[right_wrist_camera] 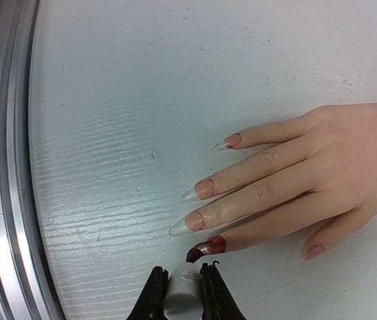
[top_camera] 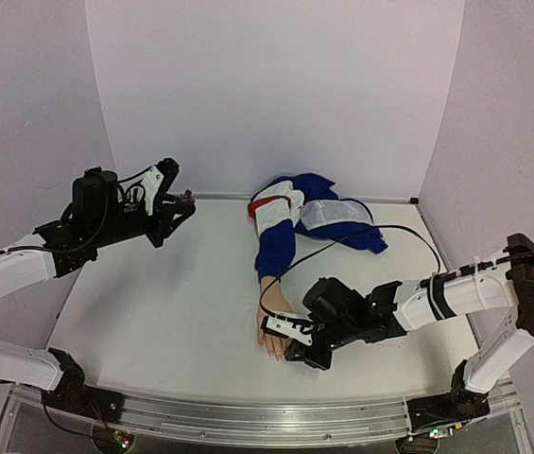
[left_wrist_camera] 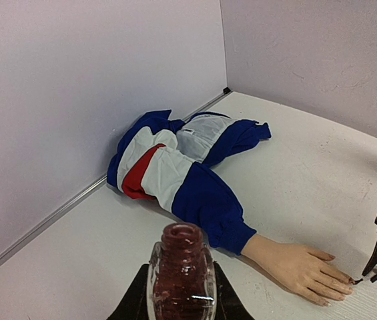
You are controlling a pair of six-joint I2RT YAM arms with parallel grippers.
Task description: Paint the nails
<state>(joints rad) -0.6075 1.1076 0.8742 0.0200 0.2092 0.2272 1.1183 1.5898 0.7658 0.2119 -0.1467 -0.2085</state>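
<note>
A pale mannequin hand [top_camera: 273,333] with a blue sleeve lies palm down near the table's front. In the right wrist view its nails show: one nail [right_wrist_camera: 208,247] is dark red and wet, three nails [right_wrist_camera: 204,189] [right_wrist_camera: 194,221] and the little one [right_wrist_camera: 232,140] are pinkish. My right gripper [right_wrist_camera: 183,288] is shut on the white brush cap [right_wrist_camera: 183,283], right at the red nail; it also shows in the top view [top_camera: 297,348]. My left gripper [top_camera: 180,200] is raised at the back left, shut on the uncapped dark-red polish bottle [left_wrist_camera: 181,273].
A blue, white and red jacket [top_camera: 316,213] is bunched at the back wall, its sleeve running to the hand. A black cable [top_camera: 408,232] arcs over the table's right side. A metal rail [top_camera: 248,421] runs along the front edge, close to the fingertips.
</note>
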